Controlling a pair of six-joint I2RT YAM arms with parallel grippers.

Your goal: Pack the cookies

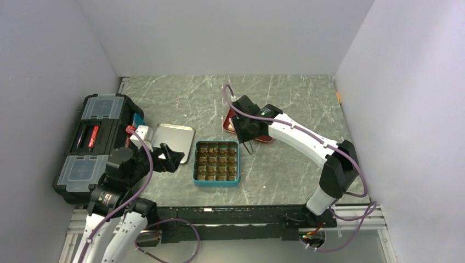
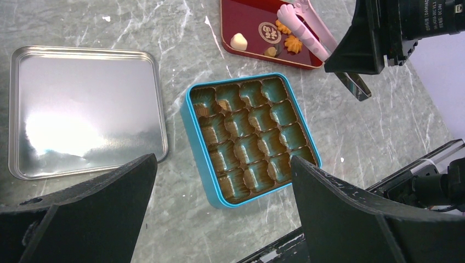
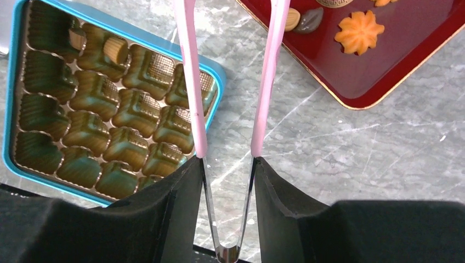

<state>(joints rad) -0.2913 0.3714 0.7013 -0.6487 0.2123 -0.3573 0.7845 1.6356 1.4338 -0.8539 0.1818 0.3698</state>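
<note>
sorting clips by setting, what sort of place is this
Probably a robot lab test booth, not a kitchen: plain white walls box in a marble-look table, robot arms stand at its near edge, and a black toolbox sits at its left.

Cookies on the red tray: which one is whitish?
The cream lump, sitting alone at the tray's edge nearest the silver lid. The rest are orange, tan or dark brown.

Two orange cookies (image 2: 283,26) (image 2: 293,43), one cream cookie (image 2: 238,41), one tin (image 1: 216,183), one tongs (image 3: 268,82)
</note>
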